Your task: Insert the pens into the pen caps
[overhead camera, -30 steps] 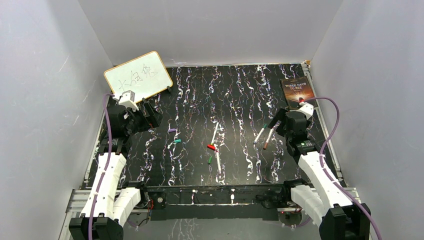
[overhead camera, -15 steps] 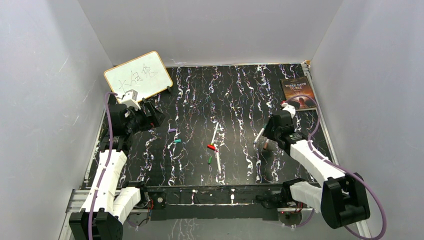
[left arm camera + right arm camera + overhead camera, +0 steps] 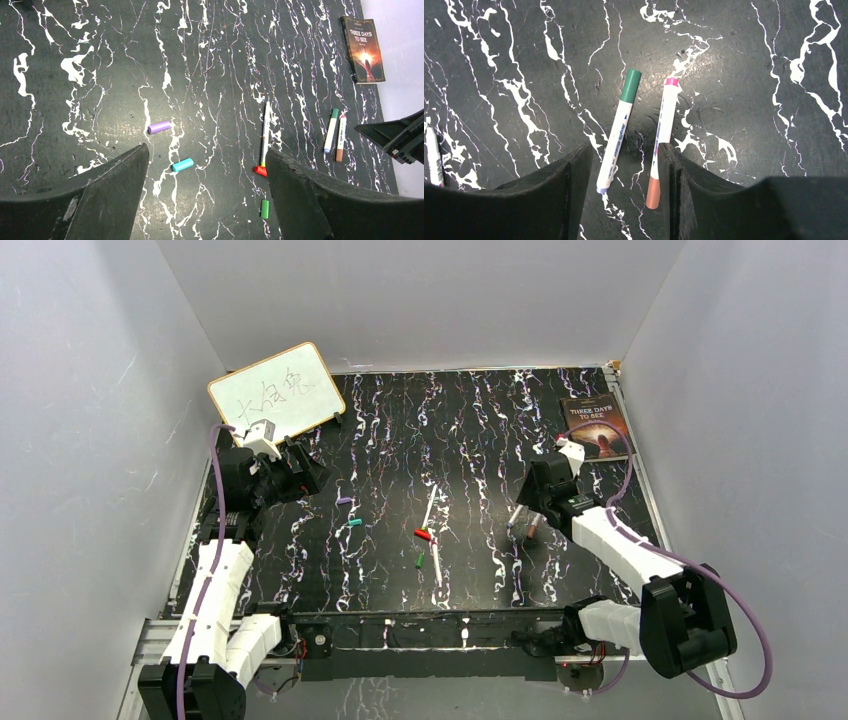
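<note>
Two white pens lie side by side under my right gripper [image 3: 625,150]: one with a green end [image 3: 619,131] and one with a pink end and a brown cap [image 3: 661,135]. The open jaws straddle both pens' near ends. In the top view this gripper [image 3: 525,502] is low over them. The purple cap [image 3: 159,127], teal cap [image 3: 182,164], red cap [image 3: 260,171] and green cap [image 3: 264,208] lie loose mid-table. A third pen [image 3: 265,134] ends at the red cap. Another pen [image 3: 437,565] lies nearer. My left gripper [image 3: 206,155] is open, empty and raised at the left [image 3: 305,472].
A small whiteboard [image 3: 277,393] leans at the back left behind the left arm. A dark book [image 3: 595,425] lies at the back right, also in the left wrist view [image 3: 363,48]. Grey walls close in three sides of the table.
My right arm has swung left and forward and come down over the two pens on the right. The left arm has barely moved. No pen or cap has shifted.
</note>
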Controlling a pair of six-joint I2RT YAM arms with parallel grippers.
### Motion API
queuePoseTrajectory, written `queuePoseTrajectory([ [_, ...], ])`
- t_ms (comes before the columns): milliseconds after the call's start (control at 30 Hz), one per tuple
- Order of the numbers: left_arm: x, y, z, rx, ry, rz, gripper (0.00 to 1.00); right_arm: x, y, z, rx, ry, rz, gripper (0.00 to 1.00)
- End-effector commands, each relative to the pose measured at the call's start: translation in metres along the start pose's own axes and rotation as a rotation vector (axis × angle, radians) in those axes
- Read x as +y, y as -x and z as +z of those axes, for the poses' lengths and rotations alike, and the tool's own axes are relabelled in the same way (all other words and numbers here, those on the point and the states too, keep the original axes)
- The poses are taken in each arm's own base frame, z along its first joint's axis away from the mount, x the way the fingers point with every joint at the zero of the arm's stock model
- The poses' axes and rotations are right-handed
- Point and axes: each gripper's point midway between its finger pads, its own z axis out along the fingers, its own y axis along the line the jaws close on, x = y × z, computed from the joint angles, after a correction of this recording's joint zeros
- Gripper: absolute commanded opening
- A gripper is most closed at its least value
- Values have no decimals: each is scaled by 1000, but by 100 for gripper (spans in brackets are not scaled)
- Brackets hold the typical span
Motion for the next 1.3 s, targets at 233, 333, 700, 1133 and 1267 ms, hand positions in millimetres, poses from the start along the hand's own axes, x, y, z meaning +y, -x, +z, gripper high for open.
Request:
queuePoseTrajectory([
  [233,-5,0,-3,5,-13,7,37,12,38,2,-80,-24,25,5],
  [333,-3,0,-2,4,-4,8,22,9,34,5,-74,-38,16,2],
  [700,1,-2,0,11,6,12,0,11,32,17,-73,-44,22,0],
  [1133,2,-2,1,12,11,9,25,9,25,28,-44,-56,37,25],
  [1267,3,-2,1,8,15,9,47,4,30,26,-64,-80,37,61],
])
